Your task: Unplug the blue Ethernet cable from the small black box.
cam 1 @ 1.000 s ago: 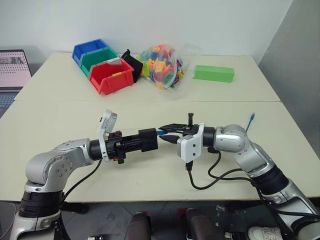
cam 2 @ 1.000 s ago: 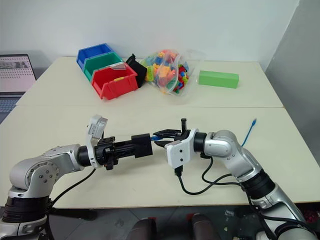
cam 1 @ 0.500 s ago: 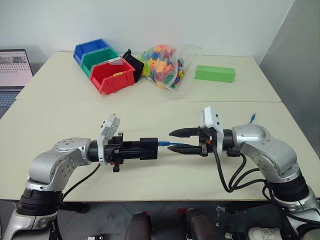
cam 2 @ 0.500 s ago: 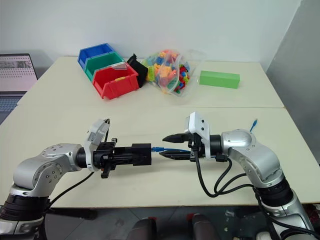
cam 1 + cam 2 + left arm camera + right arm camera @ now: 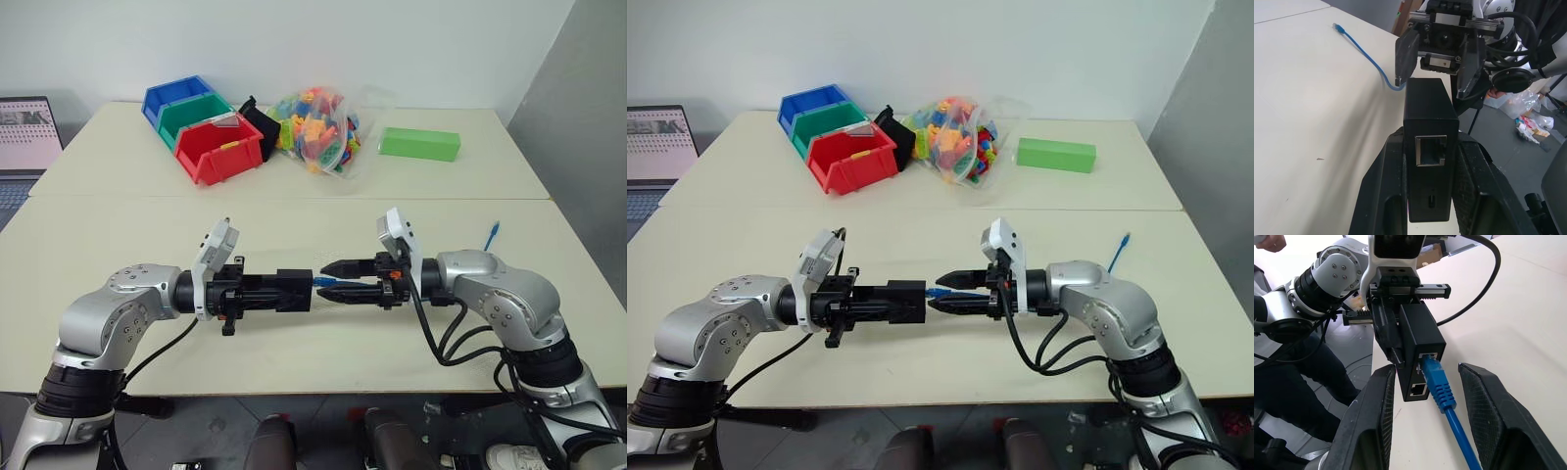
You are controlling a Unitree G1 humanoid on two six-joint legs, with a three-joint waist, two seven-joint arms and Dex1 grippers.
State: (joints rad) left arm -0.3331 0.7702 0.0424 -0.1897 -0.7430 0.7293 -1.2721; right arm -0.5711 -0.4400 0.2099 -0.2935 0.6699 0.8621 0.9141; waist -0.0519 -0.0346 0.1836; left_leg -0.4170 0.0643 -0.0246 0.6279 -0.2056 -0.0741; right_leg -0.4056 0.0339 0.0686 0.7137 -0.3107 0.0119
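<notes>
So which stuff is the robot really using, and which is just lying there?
Using:
- small black box, held by left gripper
- blue Ethernet cable, plugged in
- right gripper, fingers open around plug

Lying about:
- bins
- bag of bricks
- green block
- laptop

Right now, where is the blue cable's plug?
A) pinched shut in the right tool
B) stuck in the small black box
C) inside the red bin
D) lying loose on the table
B: the blue cable sits plugged into the small black box, between the right tool's open fingers.
</notes>
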